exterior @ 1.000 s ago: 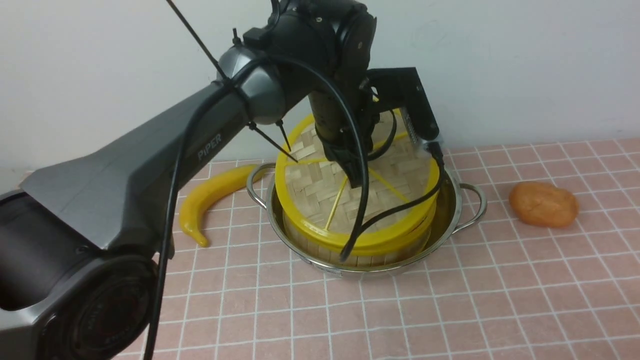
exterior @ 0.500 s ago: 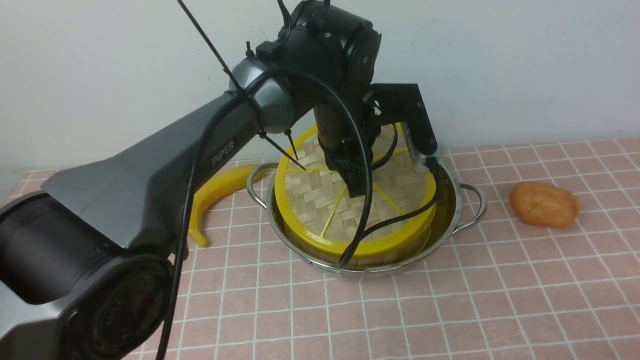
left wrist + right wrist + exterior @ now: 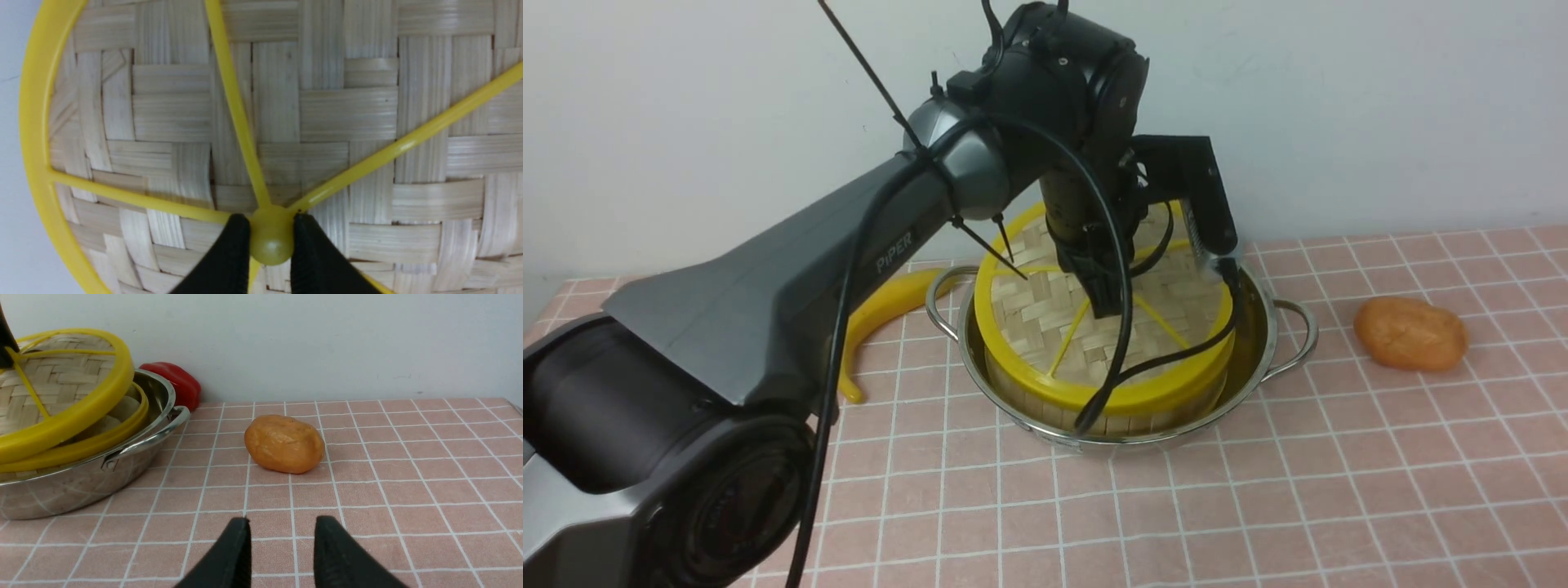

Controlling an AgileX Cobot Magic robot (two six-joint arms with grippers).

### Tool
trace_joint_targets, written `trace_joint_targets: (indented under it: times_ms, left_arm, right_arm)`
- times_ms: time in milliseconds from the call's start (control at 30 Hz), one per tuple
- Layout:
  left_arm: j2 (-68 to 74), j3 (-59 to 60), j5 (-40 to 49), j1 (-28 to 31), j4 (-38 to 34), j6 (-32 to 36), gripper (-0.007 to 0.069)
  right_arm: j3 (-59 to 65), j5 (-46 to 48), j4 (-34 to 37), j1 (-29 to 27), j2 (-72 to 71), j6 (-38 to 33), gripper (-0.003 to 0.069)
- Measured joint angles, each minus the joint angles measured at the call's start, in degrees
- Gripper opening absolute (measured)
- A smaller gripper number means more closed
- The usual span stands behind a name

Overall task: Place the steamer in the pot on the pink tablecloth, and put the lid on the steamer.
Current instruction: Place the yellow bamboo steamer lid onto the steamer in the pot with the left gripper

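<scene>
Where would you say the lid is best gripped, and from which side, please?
By the small round knob at the middle of the lid, from straight above. The disc is flat and wide, with thin spokes; only the knob stands up to fit between jaws. The left end effector pinches it so.

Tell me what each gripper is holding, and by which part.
The left gripper grips the lid by its yellow centre hub, a finger on each side. The right gripper holds nothing; its jaws stand open over the pink tablecloth.
</scene>
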Motion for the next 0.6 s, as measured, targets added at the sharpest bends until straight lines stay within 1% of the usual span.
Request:
trace_joint_targets:
  times_ms: [200,600]
  left_arm:
    - [0.2,0.0,-1.2,0.0,-0.4,2.1,0.0116]
    - [0.8,0.0,-2.9,0.0,-0.4,3.3,0.0116]
  right_arm:
    - [0.0,0.0,0.0,0.0,0.0,0.0,0.024]
    - [0.0,0.0,0.0,0.0,0.0,0.0,0.024]
